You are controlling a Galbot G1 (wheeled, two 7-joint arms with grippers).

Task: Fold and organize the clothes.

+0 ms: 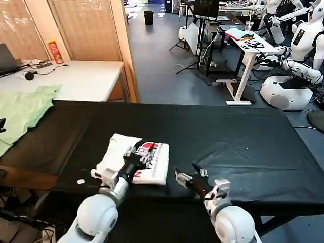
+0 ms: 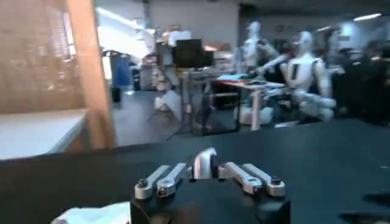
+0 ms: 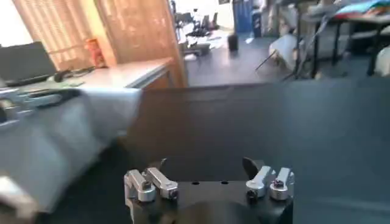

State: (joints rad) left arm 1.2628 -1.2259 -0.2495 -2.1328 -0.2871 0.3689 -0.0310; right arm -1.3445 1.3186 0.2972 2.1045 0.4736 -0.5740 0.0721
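Note:
The clothes are one white T-shirt (image 1: 117,148), folded into a small rectangle with its red-and-black print facing up, near the front edge of the black table (image 1: 238,142). My left gripper (image 1: 143,152) is above the printed part. In the left wrist view its dark fingers (image 2: 205,163) are open, with some of the shirt (image 2: 91,214) off to one side. My right gripper (image 1: 188,172) stands open just right of the shirt, low over the table. The right wrist view shows the open gripper (image 3: 206,164) with nothing between its fingers and the shirt (image 3: 91,122) off to one side.
A light green garment (image 1: 23,111) lies at the table's left end. Behind it stands a white desk (image 1: 81,78) with a red can (image 1: 54,50). The black cloth to the right is bare. Other robots (image 1: 298,45) and desks stand far back.

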